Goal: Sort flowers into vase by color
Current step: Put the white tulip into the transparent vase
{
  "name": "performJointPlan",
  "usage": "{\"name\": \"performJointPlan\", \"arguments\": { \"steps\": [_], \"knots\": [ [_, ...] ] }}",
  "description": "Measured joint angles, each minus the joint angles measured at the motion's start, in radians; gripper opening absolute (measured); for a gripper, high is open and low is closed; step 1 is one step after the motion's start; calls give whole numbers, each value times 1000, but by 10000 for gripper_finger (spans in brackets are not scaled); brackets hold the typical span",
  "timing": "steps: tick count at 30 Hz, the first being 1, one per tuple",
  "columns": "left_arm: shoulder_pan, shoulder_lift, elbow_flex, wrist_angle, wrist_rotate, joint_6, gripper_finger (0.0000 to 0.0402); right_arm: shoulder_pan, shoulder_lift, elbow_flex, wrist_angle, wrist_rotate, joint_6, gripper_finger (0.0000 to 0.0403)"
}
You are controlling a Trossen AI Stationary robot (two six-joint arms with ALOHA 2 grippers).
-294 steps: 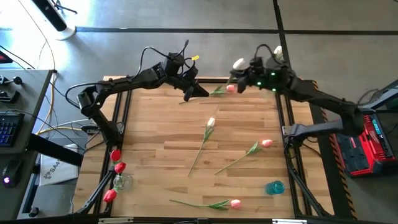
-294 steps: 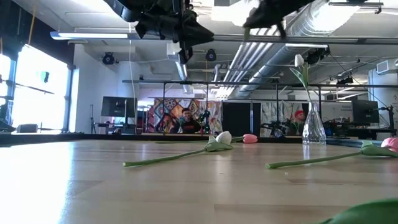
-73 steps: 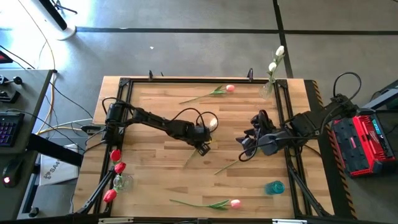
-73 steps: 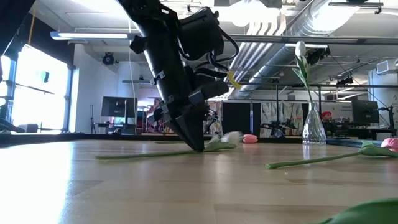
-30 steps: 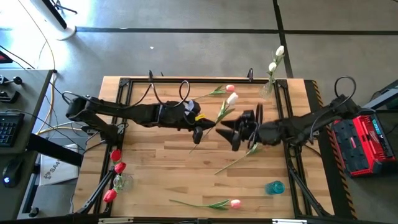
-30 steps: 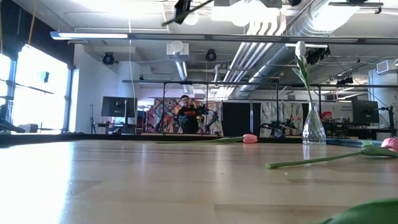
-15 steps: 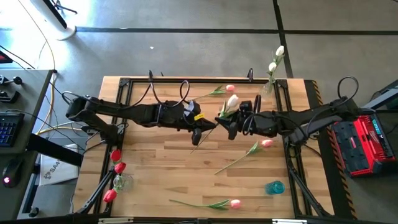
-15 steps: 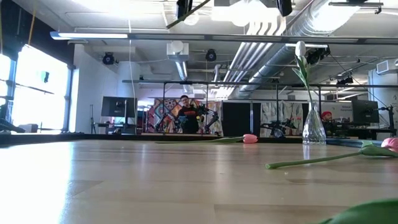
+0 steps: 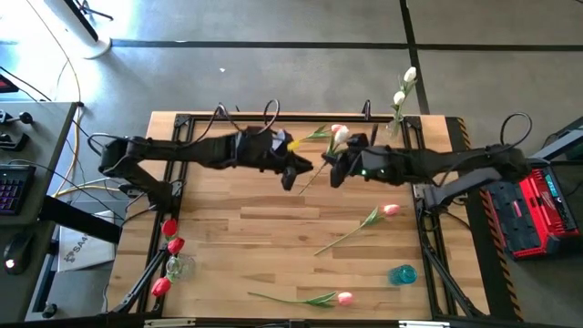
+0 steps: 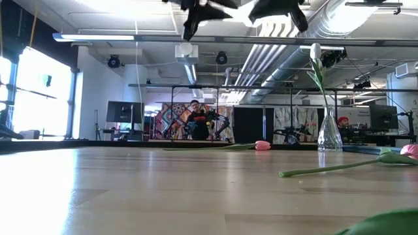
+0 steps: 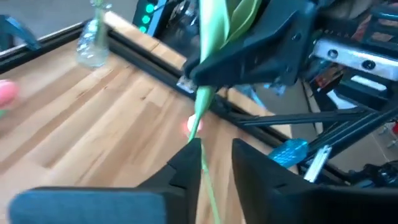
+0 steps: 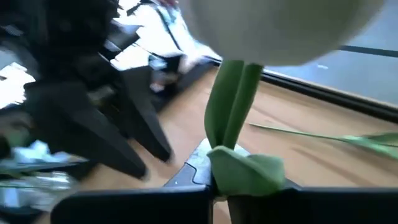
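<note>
The white tulip [image 9: 340, 138] is up off the tabletop [image 9: 246, 228] around 12 o'clock, right end effector [image 9: 335, 168] clamped on its stem under the bud. Left end effector [image 9: 293, 175] has its fingers parted around the lower stem. Light, floppy thing, so I'd pinch the stem, never the bud.

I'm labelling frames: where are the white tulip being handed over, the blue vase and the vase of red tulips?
white tulip [image 9: 341, 138], high view, bud head.
blue vase [image 9: 403, 273], high view, its body.
vase of red tulips [image 9: 178, 267], high view, glass base.
</note>
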Motion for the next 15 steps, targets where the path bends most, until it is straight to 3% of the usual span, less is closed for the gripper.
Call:
{"name": "performJointPlan", "arguments": {
  "steps": [6,15],
  "knots": [
    [123,0,0,-64,52,132,114,-83,0,145,-355,82,-12,3],
    [302,3,0,-62,144,269,117,-238,0,354,-755,225,7,1]
  ]
}}
